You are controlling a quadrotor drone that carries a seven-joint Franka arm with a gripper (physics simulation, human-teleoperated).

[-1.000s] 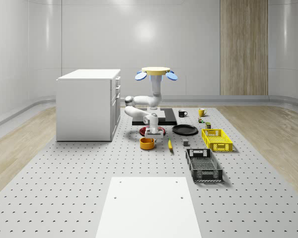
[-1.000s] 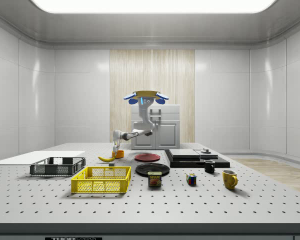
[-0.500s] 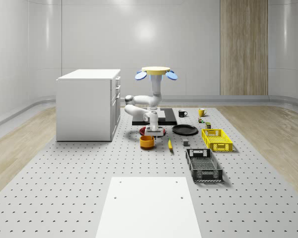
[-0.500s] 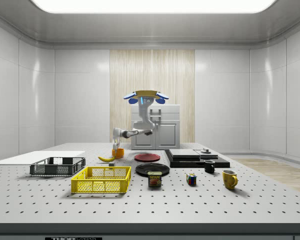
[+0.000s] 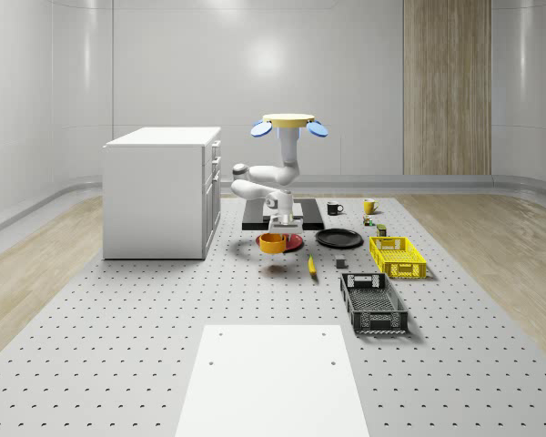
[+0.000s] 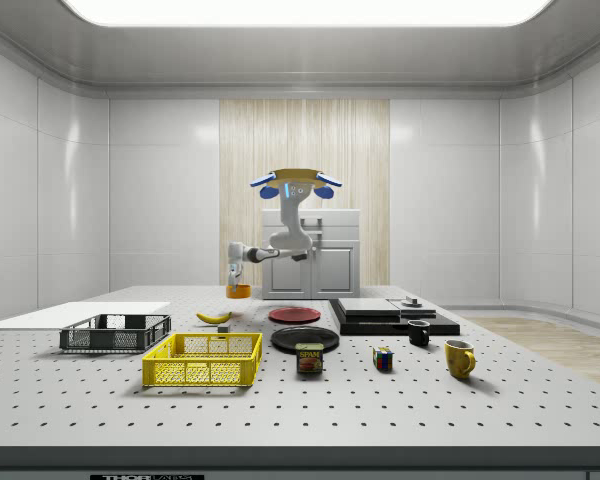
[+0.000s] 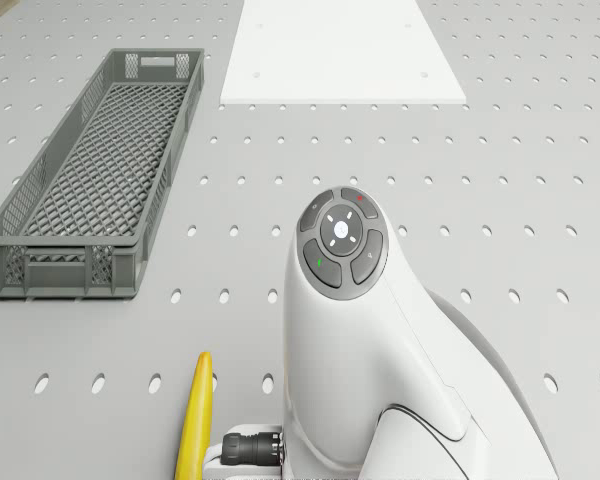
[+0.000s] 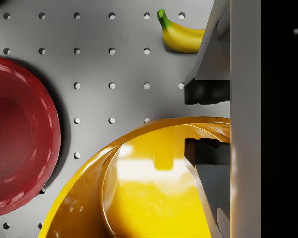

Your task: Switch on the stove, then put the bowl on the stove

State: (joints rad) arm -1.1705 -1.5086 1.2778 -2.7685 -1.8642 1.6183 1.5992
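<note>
The orange bowl (image 5: 272,243) hangs a little above the table, with its shadow below it. My gripper (image 5: 281,228) is shut on the bowl's rim. In the wrist view one fingertip (image 8: 207,91) is outside the bowl (image 8: 139,193) and the other is inside, with the gripper (image 8: 207,121) clamped across the rim. The black stove (image 5: 302,215) lies flat on the table just behind, with a small knob (image 6: 412,301) on it. The drone (image 5: 289,122) hovers short of the stove's near edge. In the side view the gripper (image 6: 236,279) holds the bowl (image 6: 239,292) left of the drone (image 6: 296,184).
A red plate (image 5: 292,242) lies behind the bowl, with a black plate (image 5: 338,238) and a banana (image 5: 311,265) close by. A yellow basket (image 5: 398,256) and a grey crate (image 5: 373,302) stand to the right. A white cabinet (image 5: 159,191) rises on the left. Mugs (image 6: 459,358) sit to the right of the stove.
The bowl has come up off the table in the gripper's grasp. The arm has folded upward, and the drone has risen slightly and shifted toward the stove.
</note>
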